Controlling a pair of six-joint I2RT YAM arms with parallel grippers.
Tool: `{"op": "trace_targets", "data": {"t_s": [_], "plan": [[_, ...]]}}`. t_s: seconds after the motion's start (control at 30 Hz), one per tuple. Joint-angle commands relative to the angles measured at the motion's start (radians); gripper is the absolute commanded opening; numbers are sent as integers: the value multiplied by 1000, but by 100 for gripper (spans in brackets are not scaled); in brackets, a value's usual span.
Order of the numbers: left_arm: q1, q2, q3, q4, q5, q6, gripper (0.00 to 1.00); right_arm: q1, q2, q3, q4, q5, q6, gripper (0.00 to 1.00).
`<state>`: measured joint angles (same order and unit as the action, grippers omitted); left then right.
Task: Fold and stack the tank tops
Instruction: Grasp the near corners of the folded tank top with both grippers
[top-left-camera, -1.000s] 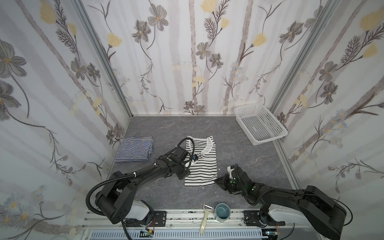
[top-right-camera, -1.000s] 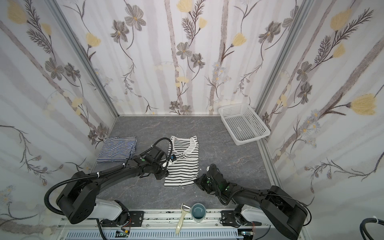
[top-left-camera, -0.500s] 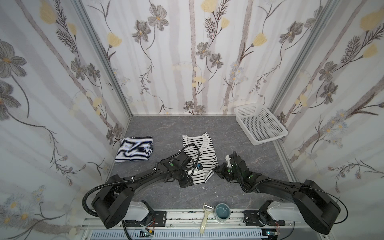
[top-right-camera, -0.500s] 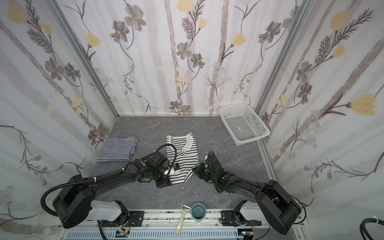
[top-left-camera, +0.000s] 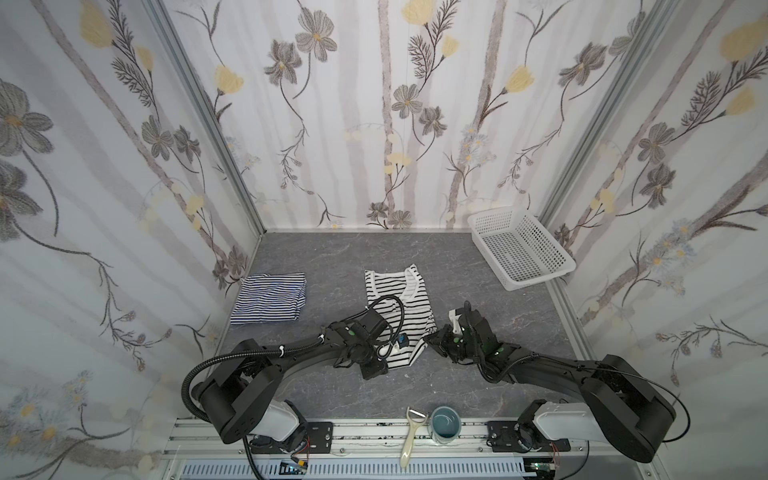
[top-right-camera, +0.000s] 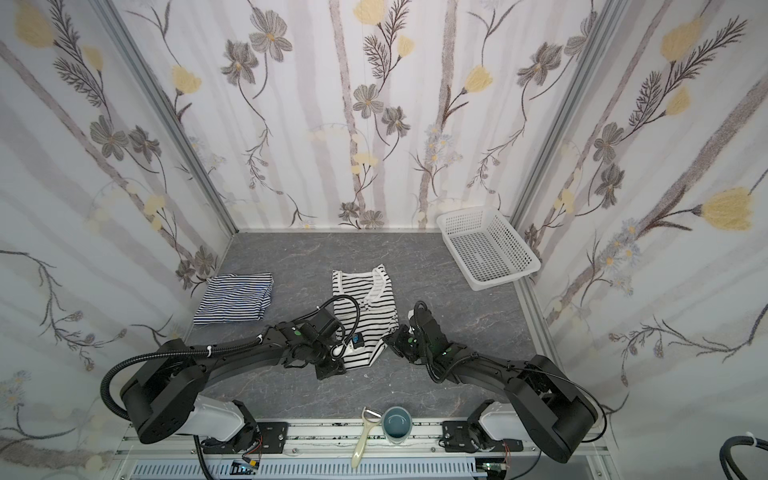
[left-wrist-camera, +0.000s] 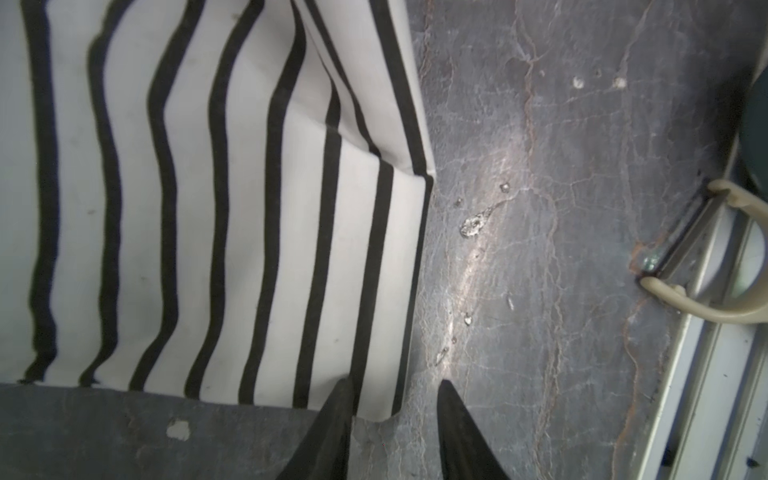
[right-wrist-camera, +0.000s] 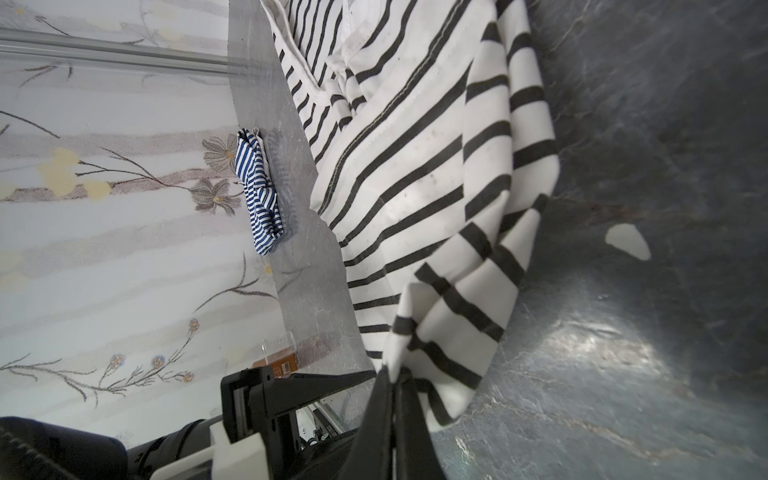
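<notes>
The white tank top with black stripes (top-left-camera: 401, 297) (top-right-camera: 368, 291) lies in the middle of the grey table, neckline at the far end. My left gripper (top-left-camera: 376, 369) (top-right-camera: 330, 369) (left-wrist-camera: 395, 386) is open at its near-left corner. One finger (left-wrist-camera: 338, 409) rests on the hem and the other stands on bare table. My right gripper (top-left-camera: 433, 338) (top-right-camera: 388, 337) (right-wrist-camera: 392, 372) is shut on the near-right corner, and the cloth (right-wrist-camera: 436, 174) rises bunched from its tips. The navy-and-white tank top (top-left-camera: 270, 303) (top-right-camera: 235, 303) (right-wrist-camera: 257, 191) lies folded by the left wall.
A white perforated basket (top-left-camera: 540, 279) (top-right-camera: 505, 277) stands at the back right corner. A peeler (top-left-camera: 411, 436) and a blue-grey cup (top-left-camera: 445, 424) sit on the front rail. Flowered walls close in the table on three sides.
My left gripper has slid along the black-striped top's left side to its near corner, jaws narrowing. The right gripper, still shut on its corner, has moved up and away, bunching the cloth.
</notes>
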<state>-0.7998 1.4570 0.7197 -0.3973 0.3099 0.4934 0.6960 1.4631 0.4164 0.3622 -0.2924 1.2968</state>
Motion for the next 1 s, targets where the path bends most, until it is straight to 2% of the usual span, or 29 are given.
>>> {"op": "trace_targets", "data": {"t_s": [0.0,0.43,0.7,0.83,0.97], "plan": [[-5,15,-2,47,-7,15,36,-1,-9,-5,25,-4,-3,0],[-39,66,-48,60,-106,76,32,-28,-34,-24,18,-12,-5,0],[-51,78,-68,52,-161,123,9,-52,-38,-26,13,-23,-18,0],[-54,67,-42,31,-103,115,1,-58,-57,-31,-1,-22,-22,0],[-56,38,21,-54,57,99,0,-66,-121,-37,-58,-3,-37,0]]}}
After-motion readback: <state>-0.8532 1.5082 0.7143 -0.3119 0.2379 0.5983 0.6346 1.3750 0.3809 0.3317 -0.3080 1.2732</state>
